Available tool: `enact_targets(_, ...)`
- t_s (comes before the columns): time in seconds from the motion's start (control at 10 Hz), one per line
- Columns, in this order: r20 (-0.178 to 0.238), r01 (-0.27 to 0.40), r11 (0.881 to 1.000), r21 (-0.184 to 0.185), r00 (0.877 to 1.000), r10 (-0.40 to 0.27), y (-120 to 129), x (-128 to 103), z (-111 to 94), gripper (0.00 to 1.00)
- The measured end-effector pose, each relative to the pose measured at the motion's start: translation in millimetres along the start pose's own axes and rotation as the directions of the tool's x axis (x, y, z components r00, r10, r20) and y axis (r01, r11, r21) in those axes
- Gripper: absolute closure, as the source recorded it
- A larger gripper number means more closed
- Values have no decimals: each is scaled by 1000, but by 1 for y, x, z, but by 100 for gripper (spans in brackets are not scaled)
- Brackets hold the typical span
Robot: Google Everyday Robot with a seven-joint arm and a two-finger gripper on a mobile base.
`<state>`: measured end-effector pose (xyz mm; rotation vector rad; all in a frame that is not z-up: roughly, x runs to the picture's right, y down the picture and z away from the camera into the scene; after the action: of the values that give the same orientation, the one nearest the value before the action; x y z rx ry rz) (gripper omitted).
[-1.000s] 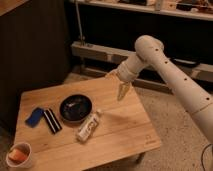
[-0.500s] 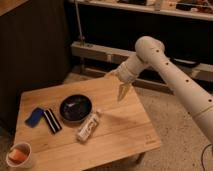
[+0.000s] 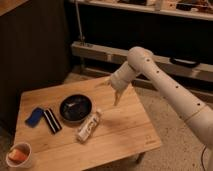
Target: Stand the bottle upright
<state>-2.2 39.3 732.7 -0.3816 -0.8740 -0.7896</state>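
The small white bottle (image 3: 88, 126) lies on its side on the wooden table (image 3: 125, 132), just right of the black bowl (image 3: 75, 108), its cap end toward the bowl's far right. My gripper (image 3: 117, 97) hangs from the white arm above the table's far right part, up and to the right of the bottle, well apart from it and holding nothing.
A black-and-white striped flat block (image 3: 51, 120) and a blue object (image 3: 34, 116) lie left of the bowl. A white cup with orange contents (image 3: 19, 155) stands at the front left corner. Metal rails and shelving (image 3: 100, 52) stand behind the table.
The gripper has shifted slightly left and down over the table. The bottle and other objects have not moved.
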Motion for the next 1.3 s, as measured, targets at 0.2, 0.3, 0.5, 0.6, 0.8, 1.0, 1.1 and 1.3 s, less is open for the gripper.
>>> enact_targets(0.2, -75, 21, 998, -50, 997, -25, 11, 5, 22, 20)
enact_targets(0.3, -119, 10, 997, -73, 993, -19, 18, 9, 31, 20)
enact_targets(0.5, -185, -36, 994, -99, 983, 18, 32, 19, 50, 20)
enact_targets(0.6, -197, -70, 992, -106, 979, 48, 41, 26, 59, 20)
enact_targets(0.8, -185, -105, 988, -116, 979, 83, 45, 34, 70, 20)
enact_targets(1.0, -149, -111, 984, -139, 985, 90, 38, 37, 89, 20)
enact_targets(1.1, -125, -102, 981, -165, 989, 81, 27, 34, 104, 20)
enact_targets(1.3, -121, -121, 975, -187, 988, 99, 27, 35, 113, 20)
